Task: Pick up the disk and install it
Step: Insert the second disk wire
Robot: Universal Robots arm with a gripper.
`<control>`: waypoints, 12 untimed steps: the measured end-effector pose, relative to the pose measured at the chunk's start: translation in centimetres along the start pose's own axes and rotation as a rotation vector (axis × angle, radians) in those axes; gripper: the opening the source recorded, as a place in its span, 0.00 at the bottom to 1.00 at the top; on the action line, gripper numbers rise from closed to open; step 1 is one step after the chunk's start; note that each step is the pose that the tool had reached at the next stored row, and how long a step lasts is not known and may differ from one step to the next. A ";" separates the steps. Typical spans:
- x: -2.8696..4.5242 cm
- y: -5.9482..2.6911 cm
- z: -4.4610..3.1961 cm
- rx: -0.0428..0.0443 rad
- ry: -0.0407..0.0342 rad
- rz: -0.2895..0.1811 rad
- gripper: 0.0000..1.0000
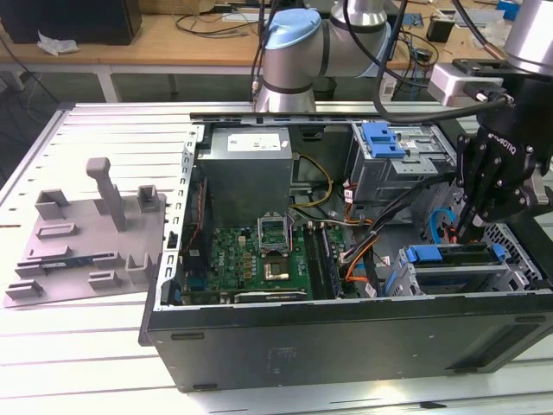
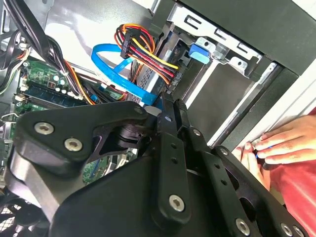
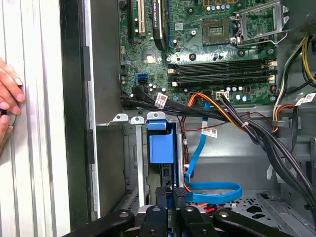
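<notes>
In the exterior view my gripper (image 1: 459, 232) hangs over the drive cage (image 1: 458, 275) at the right end of the open computer case (image 1: 346, 333). The disk (image 1: 456, 252) stands on edge in the top of that cage, showing as a long dark strip. Beside it sits the cage's blue tab (image 1: 424, 253). My fingers (image 3: 180, 195) stand close together on the disk's upper edge (image 3: 166, 174), just past the blue tab (image 3: 160, 143). In the second wrist view the gripper (image 2: 170, 106) points down into the same bay.
Bundles of black, orange and blue cables (image 1: 371, 246) run from the motherboard (image 1: 259, 259) to the cage. A blue cable (image 3: 212, 190) loops right beside my fingers. A second cage (image 1: 393, 164) stands behind. A grey moulded tray (image 1: 86, 233) lies outside the case. A person's hand (image 2: 284, 143) rests nearby.
</notes>
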State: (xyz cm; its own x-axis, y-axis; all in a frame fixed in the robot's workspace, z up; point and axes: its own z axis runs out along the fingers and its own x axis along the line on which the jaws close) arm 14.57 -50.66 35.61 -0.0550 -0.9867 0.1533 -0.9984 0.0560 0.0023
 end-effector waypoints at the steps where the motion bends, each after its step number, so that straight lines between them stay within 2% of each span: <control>1: 0.01 0.00 0.01 0.0000 -0.0010 0.000 0.16; 6: 0.05 -0.01 0.09 -0.0002 -0.0039 0.000 0.16; 12: 0.04 -0.03 0.11 -0.0001 -0.0041 0.000 0.16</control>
State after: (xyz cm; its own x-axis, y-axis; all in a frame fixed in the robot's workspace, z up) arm 14.59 -50.72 35.51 -0.0548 -0.9873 0.1492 -0.9984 0.0558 0.0025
